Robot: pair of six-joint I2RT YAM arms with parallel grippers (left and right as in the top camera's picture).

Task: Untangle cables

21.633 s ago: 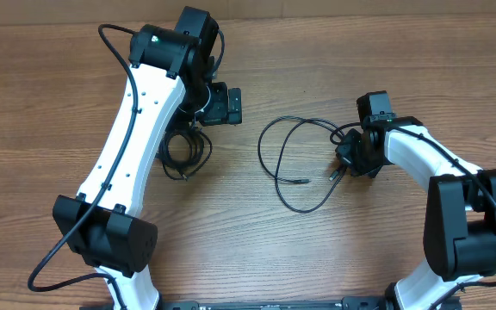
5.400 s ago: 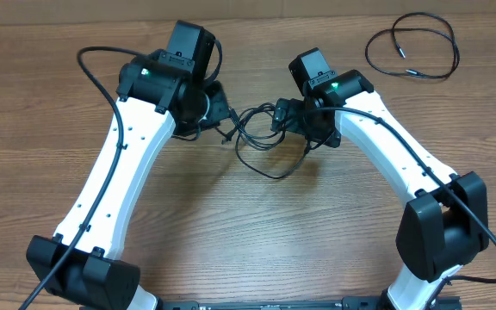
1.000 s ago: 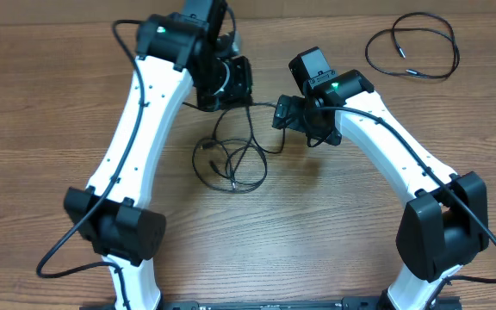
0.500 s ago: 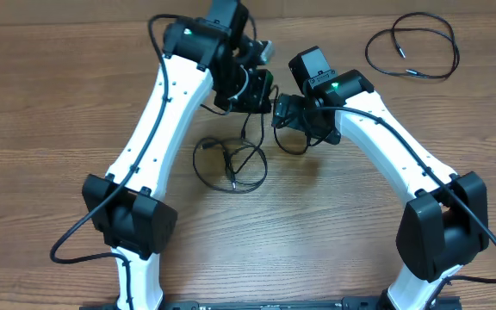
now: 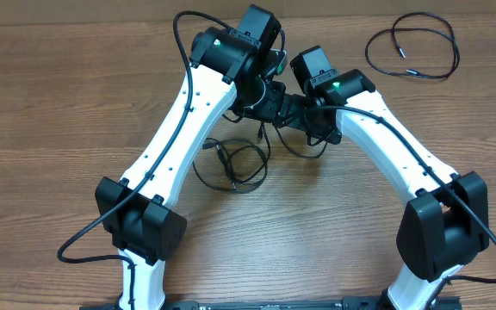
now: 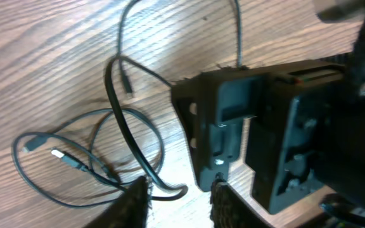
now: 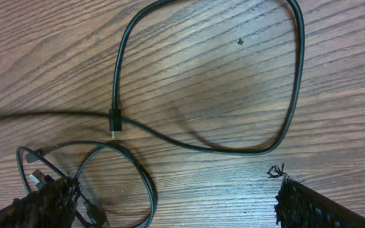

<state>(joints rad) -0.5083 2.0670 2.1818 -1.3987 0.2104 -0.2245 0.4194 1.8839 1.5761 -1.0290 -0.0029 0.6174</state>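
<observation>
Thin black cables (image 5: 231,189) lie in loose loops on the wooden table below both grippers, and one strand (image 5: 295,153) curves under the right arm. My left gripper (image 5: 268,105) hovers right up against the right gripper (image 5: 293,114). In the left wrist view the left gripper (image 6: 177,204) has its fingers apart, with a curled cable end (image 6: 170,190) lying in the gap and the loops (image 6: 116,107) beyond. My right gripper (image 7: 176,206) stands wide open above a big cable loop (image 7: 293,82) and a plug (image 7: 115,123), with nothing between its fingers.
A separate black cable (image 5: 400,50) lies coiled alone at the table's far right corner. The black body of the right gripper (image 6: 265,126) fills the right half of the left wrist view, very close to the left fingers.
The left arm has swung right until its gripper sits beside the right gripper, and its jaws have moved closer together. The cable loops on the table have shifted a lot, and one cable now lies in the far right corner. The right arm has risen and moved sideways, and its gripper has opened.
</observation>
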